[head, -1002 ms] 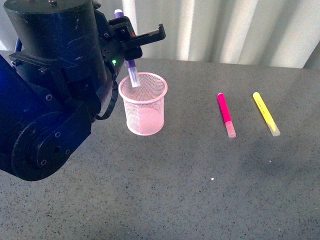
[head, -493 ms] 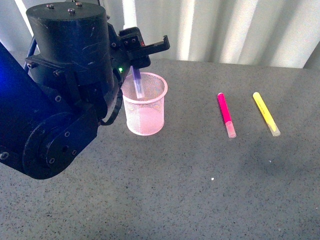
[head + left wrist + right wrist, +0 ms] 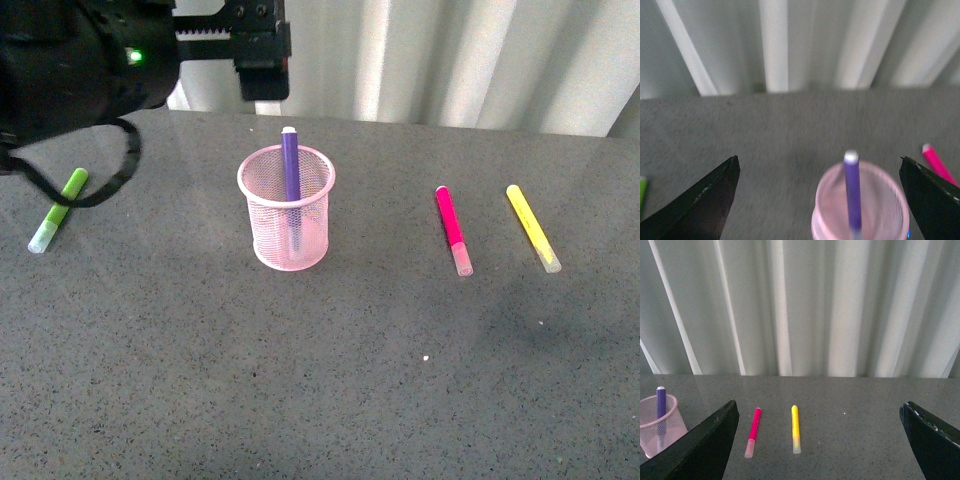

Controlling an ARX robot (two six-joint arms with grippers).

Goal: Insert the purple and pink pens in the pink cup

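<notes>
Four markers and one pink cup (image 3: 268, 228) are on the grey table (image 3: 350, 380). The purple pen (image 3: 290, 178) stands nearly upright inside the cup, its top above the rim. The pink pen (image 3: 451, 226) lies flat to the cup's right, well apart. A yellow marker (image 3: 530, 225) lies further right and a lime green marker (image 3: 60, 208) far left.

The purple pen's lower end shows only through the mesh. The left wrist view is blurred, and the left arm is cut off at the front view's top.

The left gripper (image 3: 818, 160) hangs above and to the left of the cup, jaws spread wide and empty. The right gripper (image 3: 820, 404) is raised, jaws also wide apart, holding nothing.
</notes>
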